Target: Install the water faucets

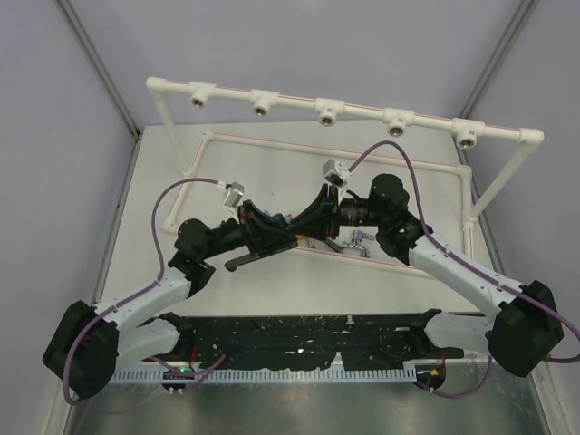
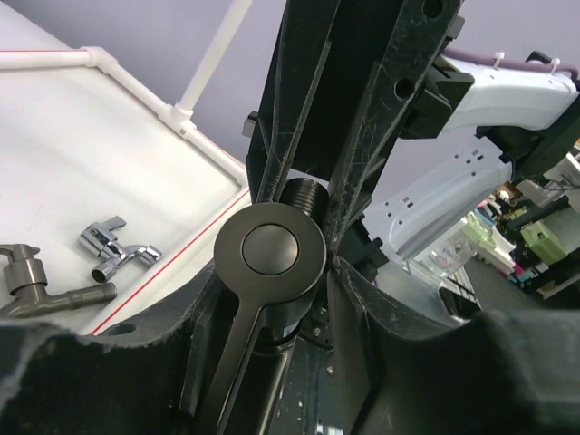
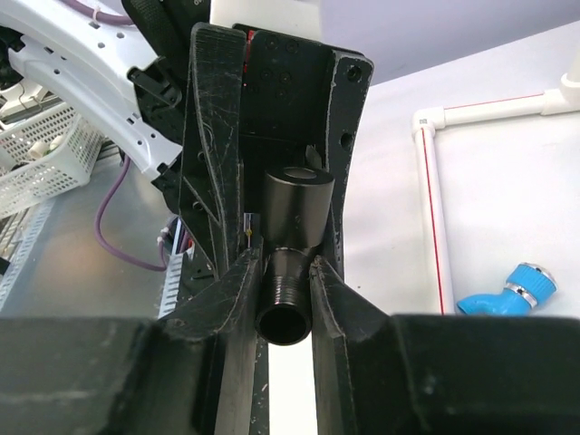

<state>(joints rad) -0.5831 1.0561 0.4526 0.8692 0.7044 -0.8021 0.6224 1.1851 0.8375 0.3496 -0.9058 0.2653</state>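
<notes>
Dark-grey matte metal fills both wrist views: the large dark-grey faucet with a long straight arm [image 2: 270,252] is held in the air between the two arms, over the middle of the white surface [image 1: 272,290]. The right end effector [image 3: 285,272] is clamped on the faucet's hollow, finely threaded inlet. The left end effector [image 2: 276,272] flanks the smooth round-capped body, but whether it grips cannot be told.

This looks like a handover. The thread has to be bare to enter a socket on the white plastic pipe frame [image 1: 326,111]. So the left should probably have a firm hold on the cylindrical body before the right lets go. The long lever is likely to swing the faucet if the hold is slack.

The scuffed black plastic fingers [image 3: 217,181] may slip on the slick round metal. A shiny chrome tap [image 2: 118,254] and a small dark metal tap [image 2: 41,285] lie on the surface, and a glossy blue plastic tap [image 3: 512,292] lies apart from them.
</notes>
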